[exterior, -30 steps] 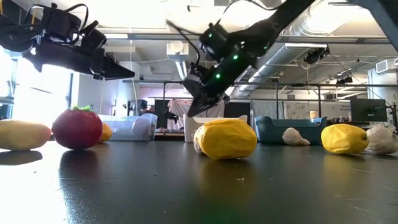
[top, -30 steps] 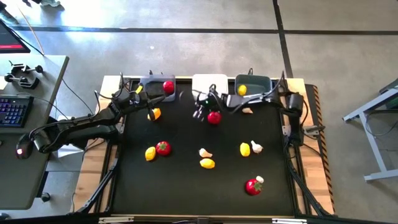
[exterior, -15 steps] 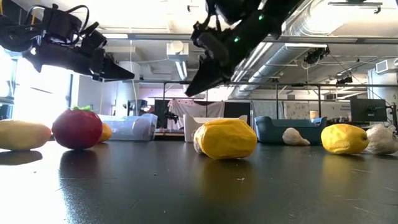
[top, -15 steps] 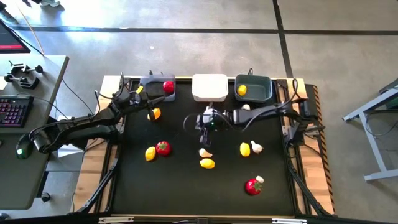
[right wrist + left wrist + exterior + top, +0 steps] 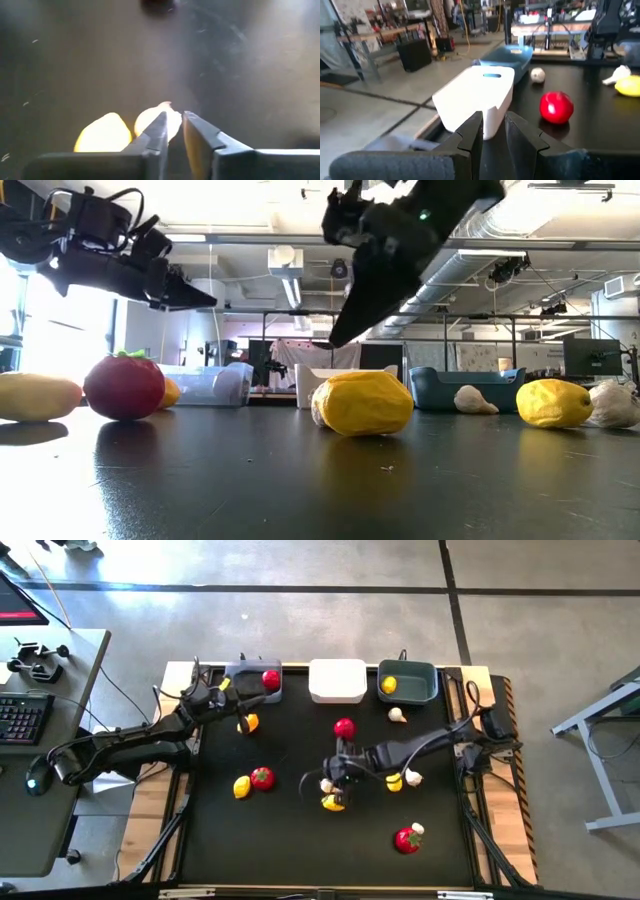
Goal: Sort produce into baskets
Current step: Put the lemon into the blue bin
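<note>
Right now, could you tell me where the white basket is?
In the high view, the white basket sits at the table's far edge, between the grey basket and the teal basket.
</note>
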Motion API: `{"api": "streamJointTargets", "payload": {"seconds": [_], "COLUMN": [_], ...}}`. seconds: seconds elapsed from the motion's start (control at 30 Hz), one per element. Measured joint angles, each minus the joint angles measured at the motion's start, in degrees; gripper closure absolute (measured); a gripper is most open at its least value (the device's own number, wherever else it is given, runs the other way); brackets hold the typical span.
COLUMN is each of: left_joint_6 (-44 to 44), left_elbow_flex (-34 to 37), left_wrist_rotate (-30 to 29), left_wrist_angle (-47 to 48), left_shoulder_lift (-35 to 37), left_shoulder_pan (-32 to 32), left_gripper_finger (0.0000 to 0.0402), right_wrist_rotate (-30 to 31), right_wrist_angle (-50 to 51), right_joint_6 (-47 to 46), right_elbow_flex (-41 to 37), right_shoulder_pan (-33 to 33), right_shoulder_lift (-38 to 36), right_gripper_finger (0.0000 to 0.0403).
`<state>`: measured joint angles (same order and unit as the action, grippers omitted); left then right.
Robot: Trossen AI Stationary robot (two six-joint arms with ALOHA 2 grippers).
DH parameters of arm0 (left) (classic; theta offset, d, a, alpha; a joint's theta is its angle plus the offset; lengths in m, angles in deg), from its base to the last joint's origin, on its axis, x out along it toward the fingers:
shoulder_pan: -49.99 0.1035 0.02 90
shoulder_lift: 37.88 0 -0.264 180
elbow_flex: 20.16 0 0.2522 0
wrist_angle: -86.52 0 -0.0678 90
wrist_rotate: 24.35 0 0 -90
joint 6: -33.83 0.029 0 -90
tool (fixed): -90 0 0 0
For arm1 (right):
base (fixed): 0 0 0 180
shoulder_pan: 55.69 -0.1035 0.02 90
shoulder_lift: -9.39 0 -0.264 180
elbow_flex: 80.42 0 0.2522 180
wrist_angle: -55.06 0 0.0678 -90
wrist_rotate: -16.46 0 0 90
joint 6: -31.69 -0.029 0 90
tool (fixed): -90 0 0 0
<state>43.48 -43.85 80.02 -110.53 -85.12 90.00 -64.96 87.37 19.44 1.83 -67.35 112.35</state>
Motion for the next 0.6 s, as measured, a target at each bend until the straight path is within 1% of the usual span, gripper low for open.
{"api": "streamJointTargets", "payload": {"seconds": [0.23, 0.37, 0.47, 0.6], "left_joint_6": [-1.7, -2.0, -2.0, -2.6], "left_elbow_flex": [0.0, 0.0, 0.0, 0.0], "left_wrist_rotate": [0.1, 0.1, 0.1, 0.1], "left_wrist_angle": [-2.4, -2.1, -2.1, -1.1], "left_shoulder_lift": [0.0, 0.0, 0.0, 0.0], "left_shoulder_pan": [0.0, 0.0, 0.0, 0.0], "left_gripper_finger": [0.0333, 0.0333, 0.0333, 0.0332], "right_wrist_rotate": [-1.5, 2.6, 7.0, 8.0], "right_wrist_angle": [2.6, 3.3, 3.3, 2.7], "right_joint_6": [-8.7, -10.9, -12.2, -13.5], "right_elbow_flex": [0.0, 0.0, 0.0, 0.0], "right_shoulder_pan": [-5.3, -8.1, -9.4, -9.6], "right_shoulder_lift": [0.0, 0.0, 0.1, 1.5], "right_gripper_finger": [0.0216, 0.0153, 0.0120, 0.0106]}}
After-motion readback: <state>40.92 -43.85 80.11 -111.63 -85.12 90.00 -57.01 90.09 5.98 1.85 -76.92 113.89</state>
